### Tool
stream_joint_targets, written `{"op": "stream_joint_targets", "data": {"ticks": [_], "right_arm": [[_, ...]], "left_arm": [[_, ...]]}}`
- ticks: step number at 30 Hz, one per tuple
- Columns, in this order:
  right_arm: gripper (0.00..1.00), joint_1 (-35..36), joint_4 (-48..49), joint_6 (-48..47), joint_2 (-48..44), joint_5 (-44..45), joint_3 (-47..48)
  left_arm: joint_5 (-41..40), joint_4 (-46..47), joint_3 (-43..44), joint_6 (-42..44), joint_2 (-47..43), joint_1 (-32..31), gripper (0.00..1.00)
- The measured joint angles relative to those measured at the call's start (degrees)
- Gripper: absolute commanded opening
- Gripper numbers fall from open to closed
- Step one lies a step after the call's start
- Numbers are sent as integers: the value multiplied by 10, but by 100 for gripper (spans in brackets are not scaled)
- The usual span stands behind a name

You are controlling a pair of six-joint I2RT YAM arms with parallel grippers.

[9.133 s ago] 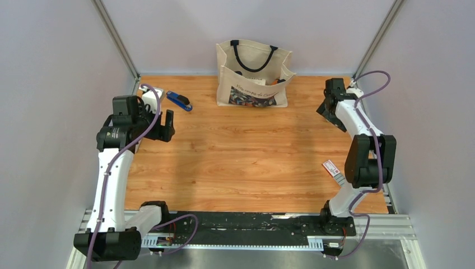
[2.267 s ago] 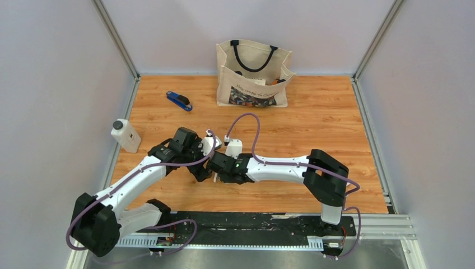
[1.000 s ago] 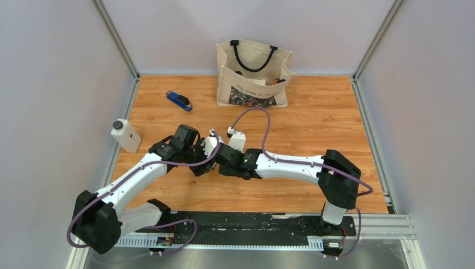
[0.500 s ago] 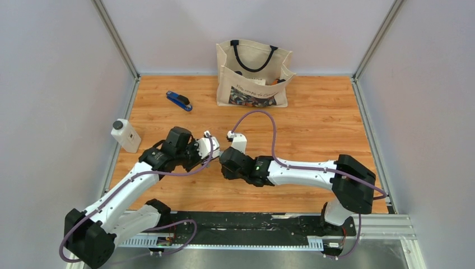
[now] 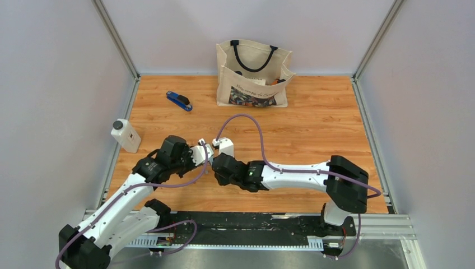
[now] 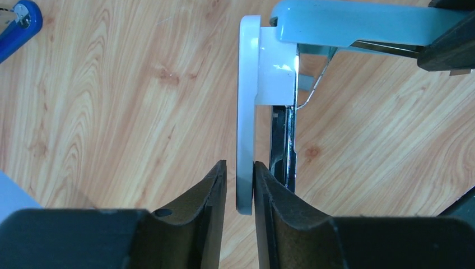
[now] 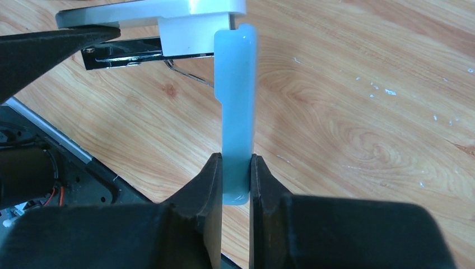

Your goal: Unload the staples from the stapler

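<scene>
Nearest to us, the two arms lean in from the near edge and meet low over the table (image 5: 313,129), a little toward eight o'clock from its middle, sharing a pale stapler (image 6: 277,67) that is swung wide open. In the left wrist view, the left gripper (image 6: 240,169) has its fingers opening around the stapler's thin white base, which runs from them toward twelve o'clock. At the hinge, the light blue cover turns off toward three o'clock, about square to the base. Just beside the base, on its three o'clock side, lies the bare metal rail (image 6: 285,143); we cannot tell whether any staples sit in it. In the right wrist view, the right gripper (image 7: 235,161) has its fingers pressed onto the end of the light blue cover, which points to twelve o'clock, with the white base and metal rail leaving toward nine o'clock. The stapler is lifted clear of the wood. Farther out, a white bottle (image 5: 125,136) with a black cap stands at nine o'clock by the table's left edge. The blue stapler (image 5: 179,101) lies flat on the wood at ten o'clock, well apart from both grippers. At twelve o'clock, against the back wall, stands a cloth bag (image 5: 253,75) with dark handles.
</scene>
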Motion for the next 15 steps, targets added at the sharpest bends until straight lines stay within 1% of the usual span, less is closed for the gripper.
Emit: {"op": "stream_joint_targets", "data": {"ticks": [2,5,6,10,15], "right_arm": [[0,1,-2,-5,2,2,3],[0,1,-31,-6,7,4,24],[0,-2,-42,-5,10,4,35],[0,-17,-73,-2,19,0,83],[0,-27,-97,-23,35,1,136]], "left_arm": [[-2,-5,1,2,-3,0,60],[-3,-29,19,-20,-3,2,79],[-2,-37,30,-24,-3,2,82],[1,-81,101,-55,-3,10,83],[18,-108,179,-78,-16,14,83]]}}
